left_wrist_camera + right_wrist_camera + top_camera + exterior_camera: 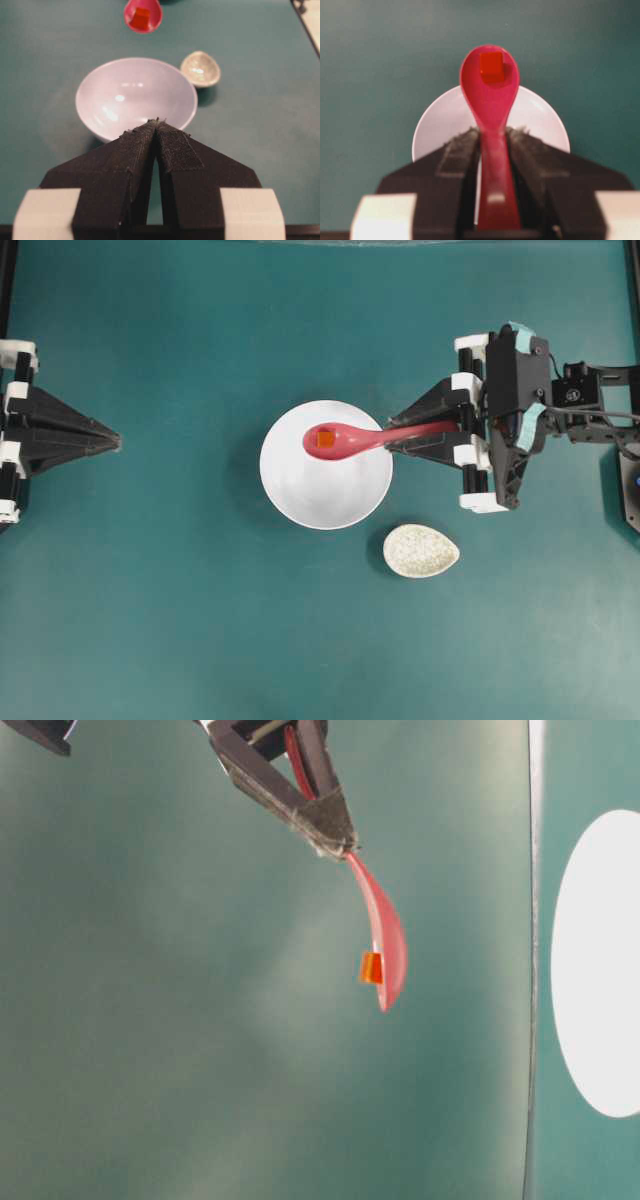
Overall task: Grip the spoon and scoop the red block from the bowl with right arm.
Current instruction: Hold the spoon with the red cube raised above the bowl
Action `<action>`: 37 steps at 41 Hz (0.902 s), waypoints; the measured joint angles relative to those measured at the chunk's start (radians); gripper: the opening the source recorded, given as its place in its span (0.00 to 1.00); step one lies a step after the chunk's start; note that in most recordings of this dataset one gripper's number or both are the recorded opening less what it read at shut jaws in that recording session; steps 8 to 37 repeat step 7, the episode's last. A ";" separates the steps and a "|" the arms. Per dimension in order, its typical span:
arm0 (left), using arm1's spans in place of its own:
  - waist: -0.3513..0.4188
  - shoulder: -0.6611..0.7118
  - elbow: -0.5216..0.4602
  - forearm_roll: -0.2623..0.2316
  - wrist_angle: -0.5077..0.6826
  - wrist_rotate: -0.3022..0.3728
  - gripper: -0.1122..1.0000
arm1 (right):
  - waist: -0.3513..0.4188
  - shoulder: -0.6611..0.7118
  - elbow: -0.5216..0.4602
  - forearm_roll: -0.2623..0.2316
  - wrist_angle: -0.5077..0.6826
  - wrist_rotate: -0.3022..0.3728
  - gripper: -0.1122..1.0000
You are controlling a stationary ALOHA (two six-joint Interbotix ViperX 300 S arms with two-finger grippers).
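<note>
My right gripper (392, 438) is shut on the handle of the pink-red spoon (345, 440). The spoon reaches left over the white bowl (300, 495). The small orange-red block (325, 439) lies in the spoon's oval end. In the right wrist view the spoon (490, 95) runs out between the fingers, with the block (491, 67) near its tip and the bowl (435, 130) below. The left wrist view shows the spoon (143, 15) raised above and beyond the bowl (100, 95), which looks empty. My left gripper (115, 441) rests shut at the far left, holding nothing.
A speckled beige egg-shaped rest (421, 550) lies on the teal table just right of the bowl's front. The right arm's black body with teal tape (520, 420) stands at the right side.
</note>
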 measured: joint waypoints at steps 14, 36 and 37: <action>0.000 0.000 0.000 0.000 0.000 0.000 0.12 | -0.002 0.000 0.000 0.002 -0.002 0.000 0.33; 0.000 0.000 0.000 0.000 0.000 0.000 0.12 | -0.002 0.000 0.000 0.002 -0.002 0.000 0.33; 0.000 0.000 0.000 0.000 0.000 0.000 0.12 | -0.002 0.000 0.000 0.002 -0.002 0.000 0.33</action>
